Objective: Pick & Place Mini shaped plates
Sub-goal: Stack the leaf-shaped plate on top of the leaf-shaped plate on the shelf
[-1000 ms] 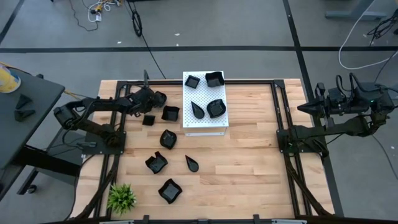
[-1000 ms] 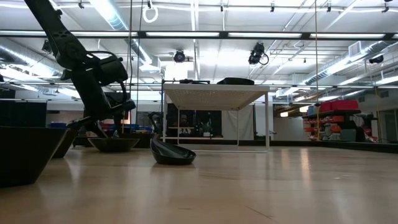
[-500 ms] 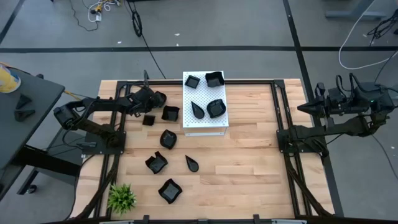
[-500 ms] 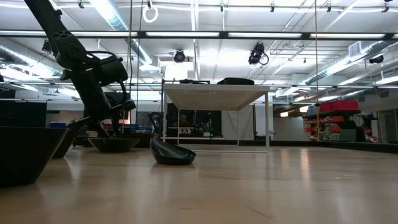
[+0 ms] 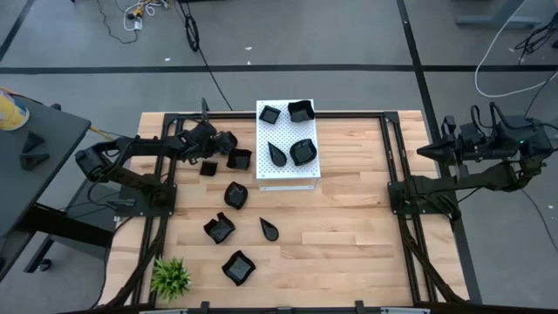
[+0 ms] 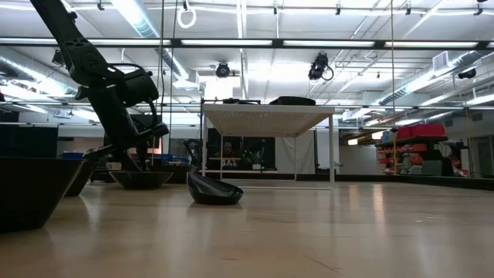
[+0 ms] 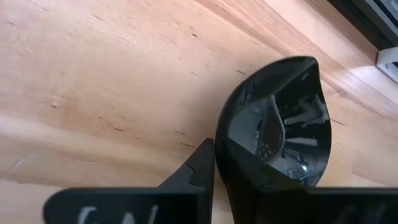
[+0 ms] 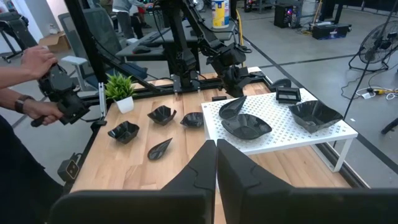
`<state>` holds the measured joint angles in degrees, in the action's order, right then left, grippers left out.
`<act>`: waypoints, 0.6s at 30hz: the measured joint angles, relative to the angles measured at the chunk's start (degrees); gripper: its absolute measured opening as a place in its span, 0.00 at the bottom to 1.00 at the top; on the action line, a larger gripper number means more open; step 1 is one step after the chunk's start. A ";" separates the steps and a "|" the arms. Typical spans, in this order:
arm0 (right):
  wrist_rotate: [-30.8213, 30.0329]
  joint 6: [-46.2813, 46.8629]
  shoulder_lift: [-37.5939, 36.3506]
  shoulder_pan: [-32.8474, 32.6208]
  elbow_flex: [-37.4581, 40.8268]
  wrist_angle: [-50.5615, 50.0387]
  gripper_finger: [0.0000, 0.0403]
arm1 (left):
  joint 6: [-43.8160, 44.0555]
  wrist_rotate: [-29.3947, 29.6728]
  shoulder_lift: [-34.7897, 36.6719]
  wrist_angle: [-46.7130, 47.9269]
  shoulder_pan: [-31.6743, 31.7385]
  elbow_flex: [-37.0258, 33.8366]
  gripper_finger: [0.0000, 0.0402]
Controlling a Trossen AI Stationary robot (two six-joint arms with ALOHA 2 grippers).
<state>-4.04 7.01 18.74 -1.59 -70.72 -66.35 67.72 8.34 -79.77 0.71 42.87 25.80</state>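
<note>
— Which arm is on the job, and where does its plate lie?

— The left hand (image 5: 220,139) — it sits low over the far-left part of the tabletop (image 5: 349,227), just left of the white board (image 5: 288,174). In its wrist view the fingers are pinched on the rim of a leaf-shaped plate (image 7: 273,134), one finger outside the wall, the other inside the bowl.

— So it is gripping?

— It looks clamped on that rim, yes. The plate's long axis runs straight ahead of the hand, its point aimed away from the wrist.

— And the board from there?

— Directly to the right, close by. Four mini plates (image 5: 301,153) already rest on it; several more lie on the wood nearer the front.

— The right hand?

— The right hand (image 8: 216,155) is closed on nothing and parked beyond the right edge, well apart from every plate — the left is plainly nearer.
</note>
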 joint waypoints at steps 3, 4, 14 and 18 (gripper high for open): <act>0.00 0.00 0.00 0.00 0.00 0.00 0.05 | -0.05 -0.27 0.00 -0.08 0.00 0.00 0.06; 0.01 0.01 0.00 0.00 0.00 0.00 0.05 | -0.59 -0.28 0.01 -0.14 0.00 0.00 0.05; 0.01 0.00 0.00 0.01 0.00 0.00 0.05 | -1.90 0.74 0.04 -0.15 0.02 0.02 0.03; -0.01 0.02 0.00 -0.01 0.00 0.00 0.05 | -1.91 0.80 0.27 0.01 0.03 0.02 0.02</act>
<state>-4.05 7.03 18.74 -1.61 -70.72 -66.35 65.81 9.15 -79.49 0.72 42.91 25.82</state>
